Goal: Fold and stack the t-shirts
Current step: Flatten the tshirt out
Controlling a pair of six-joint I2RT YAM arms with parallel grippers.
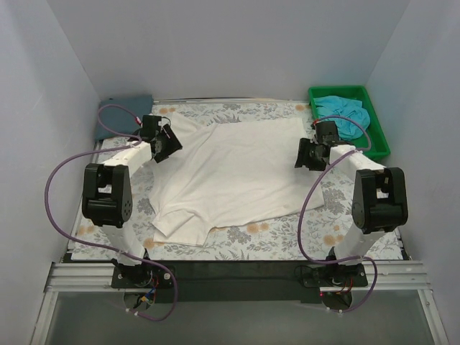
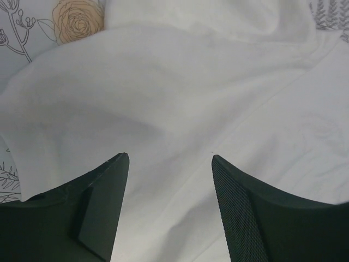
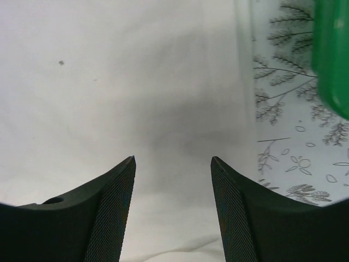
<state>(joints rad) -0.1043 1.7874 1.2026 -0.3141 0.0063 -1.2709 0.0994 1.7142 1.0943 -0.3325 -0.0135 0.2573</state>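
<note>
- Closest to us, the arm bases (image 1: 136, 274) are sitting at the near table edge, and both arms are reaching out over the floral table cover (image 1: 287, 237).
- We are seeing the cream-white t-shirt (image 1: 237, 172) lying spread flat in the middle of the cover. No print is showing, and its broad span is running left to right between the two arms.
- We are holding the left gripper (image 1: 164, 144) over the shirt's far-left corner. Its jaws are spread, with only rumpled cloth showing below the gap, and nothing is being pinched.
- We are holding the right gripper (image 1: 307, 153) over the shirt's right edge, jaws likewise spread and empty. In its wrist view the cloth edge is running just right of the right-hand finger, with bare cover beyond.
- We are judging the grasp to be the step in hand. Cloth is lying straight beneath each gripper, so each arm is nearest its own side and neither is needing to cross over.
- We are noting the turquoise t-shirt (image 1: 343, 115) lying bunched in the green bin (image 1: 379, 140) at the far right and the slate blue-grey t-shirt (image 1: 126, 108) lying at the far-left corner, neither being touched.
</note>
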